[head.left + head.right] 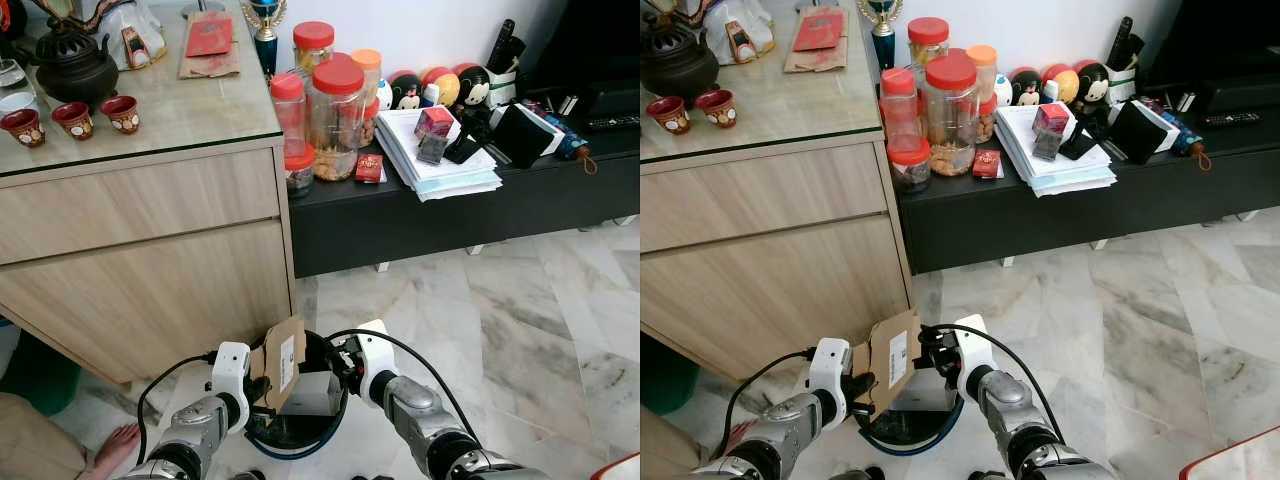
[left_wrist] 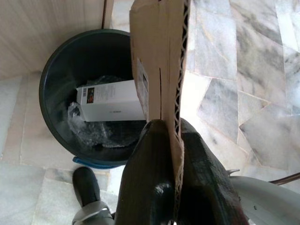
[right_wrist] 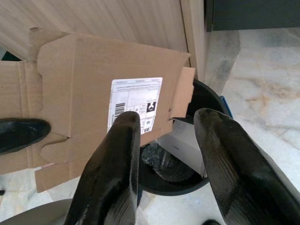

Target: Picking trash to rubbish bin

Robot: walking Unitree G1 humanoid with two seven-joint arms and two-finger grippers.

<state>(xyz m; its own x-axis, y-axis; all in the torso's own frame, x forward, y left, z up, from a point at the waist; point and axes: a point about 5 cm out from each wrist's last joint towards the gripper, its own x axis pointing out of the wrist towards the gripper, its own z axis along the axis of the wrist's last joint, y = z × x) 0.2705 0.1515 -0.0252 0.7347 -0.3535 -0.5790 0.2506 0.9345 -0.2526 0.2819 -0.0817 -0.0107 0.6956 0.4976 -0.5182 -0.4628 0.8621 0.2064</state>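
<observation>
A flattened brown cardboard piece [image 1: 283, 360] with a white shipping label stands on edge over the left rim of the round black rubbish bin [image 2: 56, 70]. My left gripper [image 2: 176, 126] is shut on the cardboard's lower edge. Inside the bin lie a white box [image 2: 110, 101] and crumpled clear plastic. My right gripper [image 3: 164, 119] is open just right of the cardboard, above the bin's right side, with nothing between its fingers. Its fingertips point at the label [image 3: 133, 101].
The bin stands on the marble floor against a wooden cabinet [image 1: 140, 270]. Behind it is a low black console [image 1: 450, 205] with jars and papers. A person's bare foot [image 1: 115, 445] is at the lower left. Open floor lies to the right.
</observation>
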